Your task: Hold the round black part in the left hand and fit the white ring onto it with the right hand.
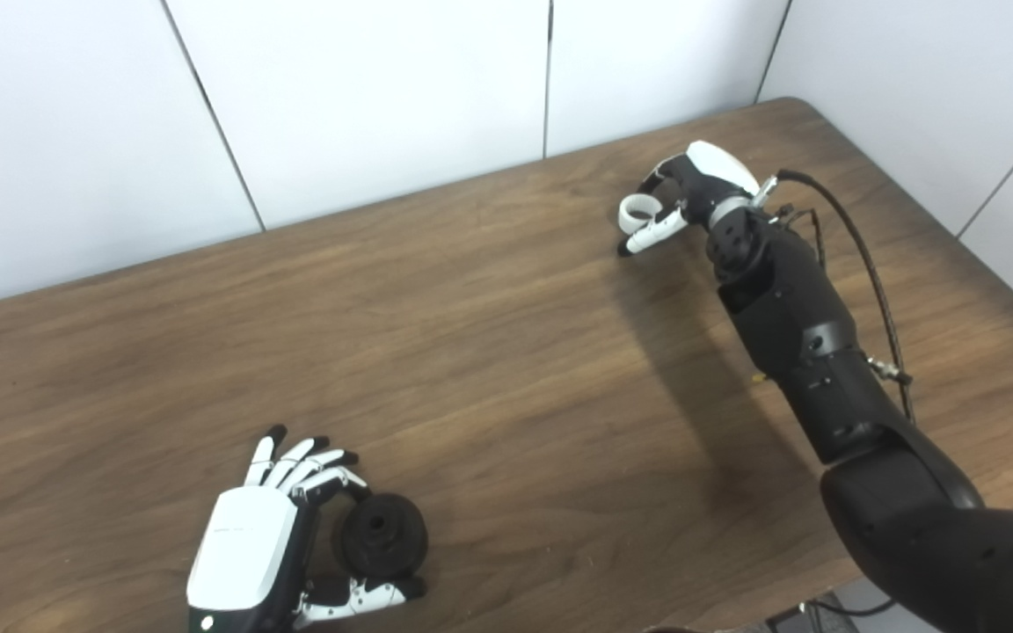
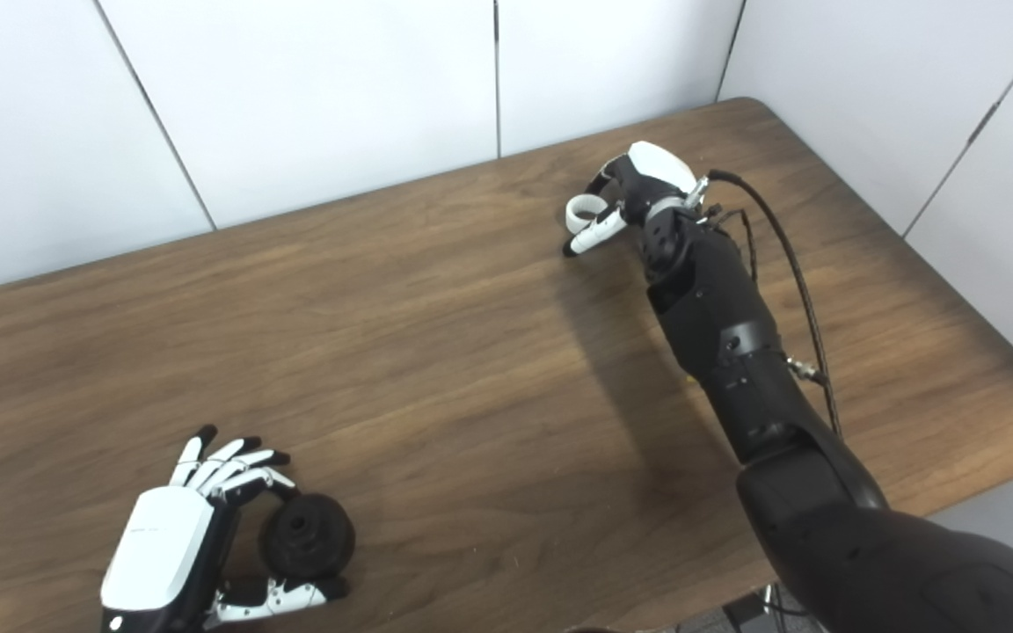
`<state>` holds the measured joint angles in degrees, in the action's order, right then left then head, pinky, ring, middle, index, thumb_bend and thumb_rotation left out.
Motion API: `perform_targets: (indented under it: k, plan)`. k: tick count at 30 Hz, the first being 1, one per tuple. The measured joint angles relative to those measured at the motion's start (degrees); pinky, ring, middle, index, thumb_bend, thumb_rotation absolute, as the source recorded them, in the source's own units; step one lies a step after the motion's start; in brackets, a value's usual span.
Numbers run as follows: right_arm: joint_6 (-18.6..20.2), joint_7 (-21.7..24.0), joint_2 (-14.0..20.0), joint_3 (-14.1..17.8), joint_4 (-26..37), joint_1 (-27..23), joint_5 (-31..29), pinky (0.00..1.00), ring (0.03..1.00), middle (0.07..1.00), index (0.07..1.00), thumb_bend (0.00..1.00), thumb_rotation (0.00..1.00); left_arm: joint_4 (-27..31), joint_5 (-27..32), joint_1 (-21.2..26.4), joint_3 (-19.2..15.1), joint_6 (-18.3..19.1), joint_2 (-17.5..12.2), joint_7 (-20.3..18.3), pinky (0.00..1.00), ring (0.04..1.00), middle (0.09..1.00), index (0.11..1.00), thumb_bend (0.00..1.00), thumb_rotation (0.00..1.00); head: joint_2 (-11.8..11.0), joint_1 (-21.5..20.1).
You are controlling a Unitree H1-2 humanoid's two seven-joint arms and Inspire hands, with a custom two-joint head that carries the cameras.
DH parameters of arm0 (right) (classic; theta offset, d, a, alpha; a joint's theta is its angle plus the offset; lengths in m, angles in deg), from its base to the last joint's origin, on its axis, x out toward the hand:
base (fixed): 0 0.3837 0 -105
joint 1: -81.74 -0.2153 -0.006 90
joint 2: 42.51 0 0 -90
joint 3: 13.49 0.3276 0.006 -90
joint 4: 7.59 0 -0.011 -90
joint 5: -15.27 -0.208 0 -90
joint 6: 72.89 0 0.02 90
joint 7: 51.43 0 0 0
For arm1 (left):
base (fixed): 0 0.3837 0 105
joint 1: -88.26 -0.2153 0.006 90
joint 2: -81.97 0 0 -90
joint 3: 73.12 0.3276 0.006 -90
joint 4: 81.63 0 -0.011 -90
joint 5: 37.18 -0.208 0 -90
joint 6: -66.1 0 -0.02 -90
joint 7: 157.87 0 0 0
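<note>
The round black part with a hole in its middle sits at the table's near left. My left hand is cupped around it, thumb below and one finger curled onto its top edge, the other fingers spread. Far across the table, my right hand is curled over the white ring, with fingers above and the thumb under it. The ring looks pinched in that hand just above the wood.
The brown wooden table stretches between the two hands. Its right edge and rounded far corner lie close behind the right arm. A black cable loops along the right forearm. White wall panels stand behind the table.
</note>
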<state>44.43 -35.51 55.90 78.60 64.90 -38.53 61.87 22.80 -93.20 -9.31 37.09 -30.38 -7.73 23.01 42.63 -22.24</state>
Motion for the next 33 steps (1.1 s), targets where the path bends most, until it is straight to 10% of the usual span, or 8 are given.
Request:
perform_targets:
  k: [6,10,33]
  plan:
    - [0.0,-1.2,0.1,-0.3,0.1,0.2,-1.2,1.0,1.0,0.887,0.593,0.84,0.16,0.0,0.0,0.0,0.0,0.0,0.0,0.1,1.0,0.868,0.766,0.484,0.52,0.05,0.1,-0.1]
    - [-0.1,-4.3,0.1,-1.1,-0.2,0.2,-2.9,1.0,1.0,0.901,0.494,0.54,0.13,0.0,0.0,0.0,0.0,0.0,0.0,0.1,1.0,0.868,0.767,0.484,0.52,0.05,0.1,0.1]
    - [-0.8,-9.0,3.2,-5.4,0.5,1.6,-9.2,1.0,1.0,0.874,0.486,0.52,0.13,0.0,-0.4,0.0,0.0,-0.1,0.2,0.3,1.0,0.866,0.763,0.484,0.52,0.05,0.1,0.4]
